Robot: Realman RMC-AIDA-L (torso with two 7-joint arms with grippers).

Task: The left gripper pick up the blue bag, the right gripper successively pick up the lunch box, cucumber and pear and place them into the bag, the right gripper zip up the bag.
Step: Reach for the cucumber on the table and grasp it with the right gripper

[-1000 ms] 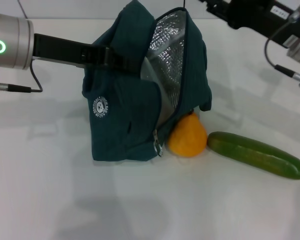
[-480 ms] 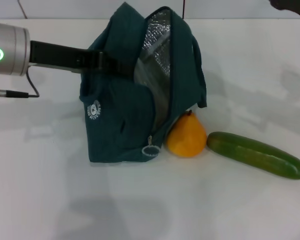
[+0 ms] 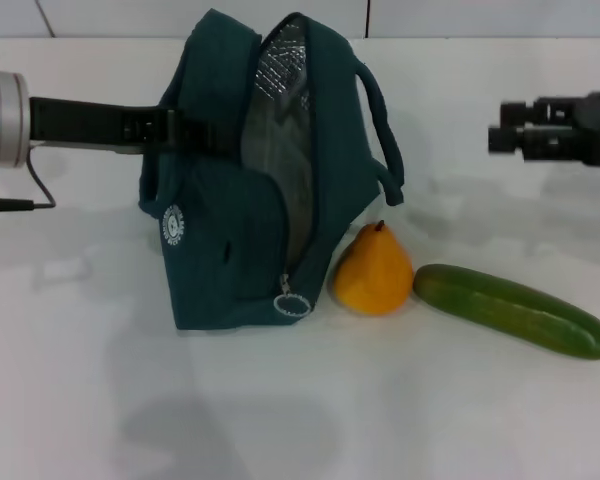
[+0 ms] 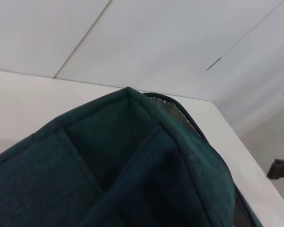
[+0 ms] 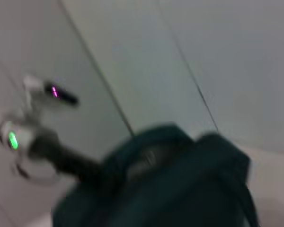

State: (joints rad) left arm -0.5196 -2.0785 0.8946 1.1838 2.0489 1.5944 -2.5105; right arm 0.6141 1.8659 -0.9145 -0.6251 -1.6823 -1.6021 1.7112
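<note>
Blue bag held upright on the white table, gripped at its upper side by the left gripper, mouth open and foil lining showing; handle loop hanging toward the right. Left pincer clenched on the bag's fabric, judging by how the cloth bunches around it. Pear upright on the table, just beside the bag's lower corner near the ring-pull zipper. Cucumber lying flat just beyond the pear, nearly touching it, angled away to the right. Lunch box nowhere visible on the table; probably inside the bag already, though not confirmable from here. Right gripper hovering above the table, well apart from the bag and above the cucumber's side of the scene; cannot tell whether released or clenched. Likely step in hand: going for the cucumber. Next move calls for lowering over the cucumber's middle, closing across its narrow width, then carrying it through the bag's opening without snagging the handle.
</note>
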